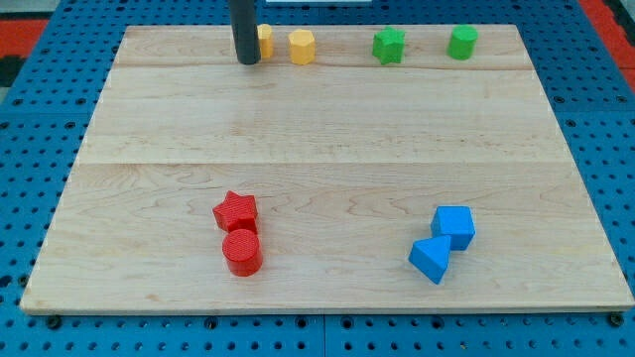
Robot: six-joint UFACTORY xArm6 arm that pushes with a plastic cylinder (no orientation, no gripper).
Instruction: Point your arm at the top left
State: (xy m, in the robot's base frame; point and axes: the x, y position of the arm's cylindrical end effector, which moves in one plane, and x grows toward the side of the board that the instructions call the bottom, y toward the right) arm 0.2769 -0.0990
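Camera view takes in a pale wooden board (327,129) lying on a blue perforated table (20,149), and no brand, label or writing can be read on anything in it. Nearest, toward the view's bottom, a red cylinder (242,252) stands touching a red star-shaped block (235,210) just above it, left of the middle. Over on the view's right at the same depth, a blue triangular block (430,260) touches a blue cube (453,226) that sits just above and to its right. The broad middle of the board shows only wood grain and two seams running from left to right. Along the view's top edge stands a row of four blocks: a yellow block (264,40), partly hidden so its shape cannot be made out, a yellow hexagonal block (302,46) just to its right, then well apart a green star-shaped block (388,46) and a green cylinder. The rod is dark, smooth and round, and it enters from the view's top edge with its long axis running almost straight up and down the view, pointing down at the board. My tip (248,61) rests on the wood at the top, left of centre, right beside the half-hidden yellow block, covering its left side. The arm carries no gripper, so there is nothing to open or close.
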